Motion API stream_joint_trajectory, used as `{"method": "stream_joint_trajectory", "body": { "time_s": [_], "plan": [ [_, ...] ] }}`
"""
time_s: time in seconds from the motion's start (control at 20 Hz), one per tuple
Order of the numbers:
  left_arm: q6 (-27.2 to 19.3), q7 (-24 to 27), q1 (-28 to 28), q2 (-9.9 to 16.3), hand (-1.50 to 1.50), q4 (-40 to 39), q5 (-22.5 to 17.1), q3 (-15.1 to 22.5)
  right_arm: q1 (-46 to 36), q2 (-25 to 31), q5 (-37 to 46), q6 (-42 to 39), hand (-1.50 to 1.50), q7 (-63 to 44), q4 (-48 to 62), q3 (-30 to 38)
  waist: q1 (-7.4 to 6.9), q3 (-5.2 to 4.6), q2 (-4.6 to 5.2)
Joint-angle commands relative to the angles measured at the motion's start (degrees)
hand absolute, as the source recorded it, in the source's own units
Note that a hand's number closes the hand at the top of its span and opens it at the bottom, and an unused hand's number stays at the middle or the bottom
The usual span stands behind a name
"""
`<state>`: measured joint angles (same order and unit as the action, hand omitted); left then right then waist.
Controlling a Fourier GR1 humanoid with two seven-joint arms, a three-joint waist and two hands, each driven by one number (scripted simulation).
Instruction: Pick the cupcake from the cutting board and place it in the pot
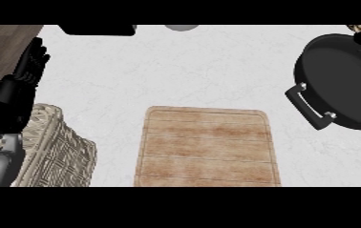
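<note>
The left hand [28,65] is resting at the left edge, fingers straight, while no cupcake is showing on the cutting board [207,146] or in the pot [331,79] far right

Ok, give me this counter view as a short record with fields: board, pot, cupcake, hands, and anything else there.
cutting board: wooden cutting board, lower centre of the counter, nothing on it
pot: black pot at the right edge, handle towards the board, partly cut off
cupcake: not visible on the board; a small tan object shows at the pot's top edge, too cropped to identify
left hand: left hand at the left edge, fingers up, resting open
right hand: not in view
other: wicker basket lower left; dark object and grey round object at the top edge
</note>
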<state>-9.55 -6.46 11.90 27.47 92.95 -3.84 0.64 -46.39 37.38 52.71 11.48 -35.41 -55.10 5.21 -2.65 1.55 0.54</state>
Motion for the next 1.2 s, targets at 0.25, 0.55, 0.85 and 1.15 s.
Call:
{"method": "stream_joint_trajectory", "body": {
  "time_s": [0.25, 0.55, 0.85, 1.15],
  "plan": [
    [1.3, -3.1, -7.0, -2.2, 0.0, -5.2, 0.3, 2.4, -1.2, -0.1, -5.8, 5.3, -1.5, 8.3, 13.6, 7.2, -1.91, -1.31, 1.29],
    [1.2, -2.5, -6.1, -3.0, 0.0, -6.6, 1.0, 2.5, -2.8, -1.2, -10.9, 7.0, -1.5, 16.4, 18.4, 11.1, -1.68, -1.29, 1.42],
    [1.6, -3.4, -5.4, -2.8, 0.0, -6.2, 0.4, 1.4, -4.9, -1.8, -14.2, 14.9, -1.5, 24.7, 18.9, 15.2, -1.98, -1.19, 1.36],
    [2.3, -3.0, -7.4, -2.4, 0.0, -5.8, 0.3, 0.5, -6.2, -4.4, -24.1, 20.4, -1.5, 33.8, 15.4, 23.3, -0.76, -1.26, 0.51]
  ]
}}
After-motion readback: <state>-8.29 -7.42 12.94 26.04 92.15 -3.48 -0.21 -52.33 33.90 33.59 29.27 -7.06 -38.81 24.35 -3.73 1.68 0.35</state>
